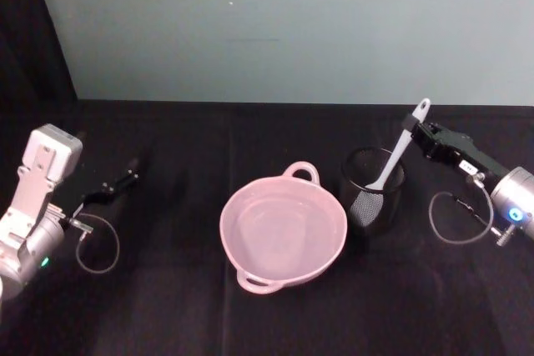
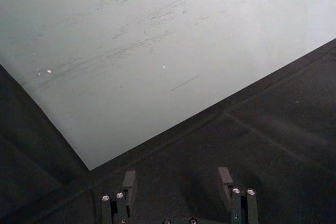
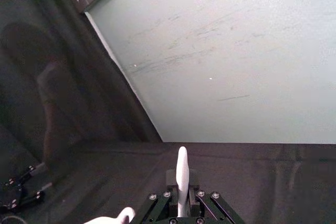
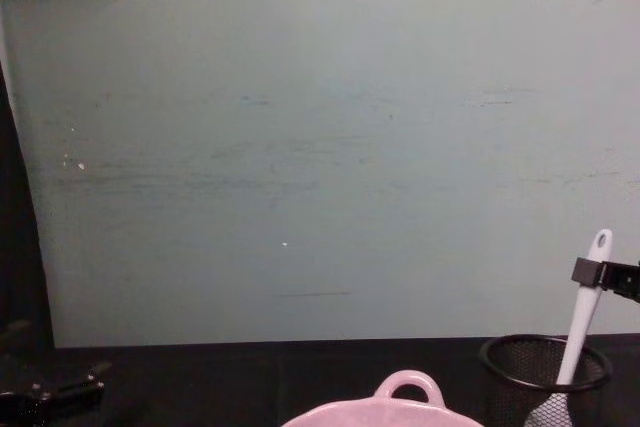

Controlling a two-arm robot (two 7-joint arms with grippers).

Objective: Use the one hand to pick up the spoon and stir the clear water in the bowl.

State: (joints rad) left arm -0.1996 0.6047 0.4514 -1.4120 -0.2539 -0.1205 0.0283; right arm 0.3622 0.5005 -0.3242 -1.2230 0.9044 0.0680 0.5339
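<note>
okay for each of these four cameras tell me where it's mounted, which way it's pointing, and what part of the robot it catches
Head: high, looking down at the pale pink glossy bowl; both arms show.
Chest: low, facing the wall across the table; right claw on the white plastic spoon.
Left wrist: facing wall and table; left claw open.
Right wrist: facing the wall; its claw grips the spoon handle.
Shared: head and chest both show the black wire-mesh cup.

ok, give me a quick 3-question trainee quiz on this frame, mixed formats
1. True or false: the spoon already rests in the pink bowl.
2. Which gripper is closed on the spoon's handle?
A. left gripper
B. right gripper
3. Fill in: the spoon's head sits inside the black mesh ____.

Key:
1. False, it stands in the mesh cup beside the bowl.
2. B
3. cup
</note>
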